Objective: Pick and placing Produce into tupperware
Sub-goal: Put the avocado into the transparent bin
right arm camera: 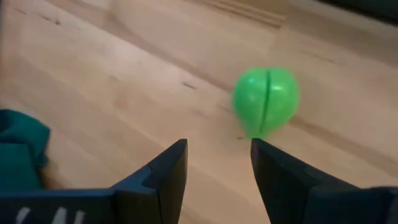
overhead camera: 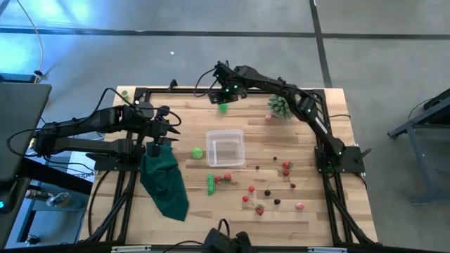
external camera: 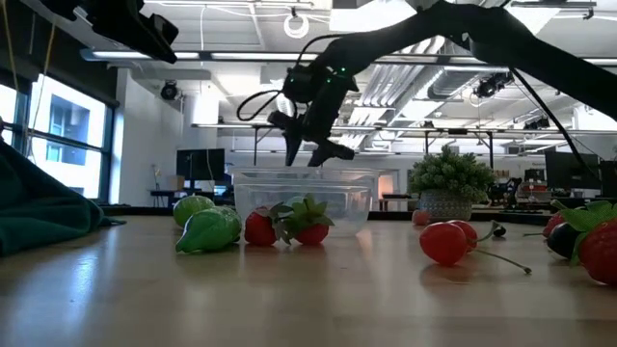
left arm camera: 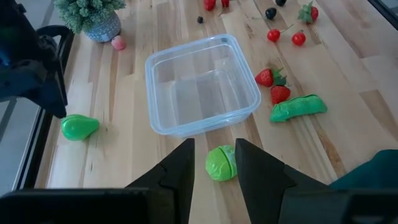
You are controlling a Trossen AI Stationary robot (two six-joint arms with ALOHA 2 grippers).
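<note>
The clear square tupperware (overhead camera: 225, 147) stands mid-table, with nothing in it (left arm camera: 202, 84). My left gripper (overhead camera: 171, 131) (left arm camera: 214, 146) is open above the table to the container's left, over the top of the dark green cloth (overhead camera: 165, 179); a round green toy (left arm camera: 221, 163) lies just beyond its fingertips. My right gripper (overhead camera: 223, 97) (right arm camera: 217, 146) is open near the far edge, hovering above a bright green toy (right arm camera: 266, 102) (overhead camera: 223, 107) without touching it. A green pod (overhead camera: 211, 184) and strawberries (overhead camera: 226, 178) lie on the near side of the container.
More small red, pink and dark toys (overhead camera: 271, 193) are scattered on the table's right near part. The pale green spiky plant (overhead camera: 280, 105) stands at the far right, close to the right arm. The bright green toy lies between the container and the far edge.
</note>
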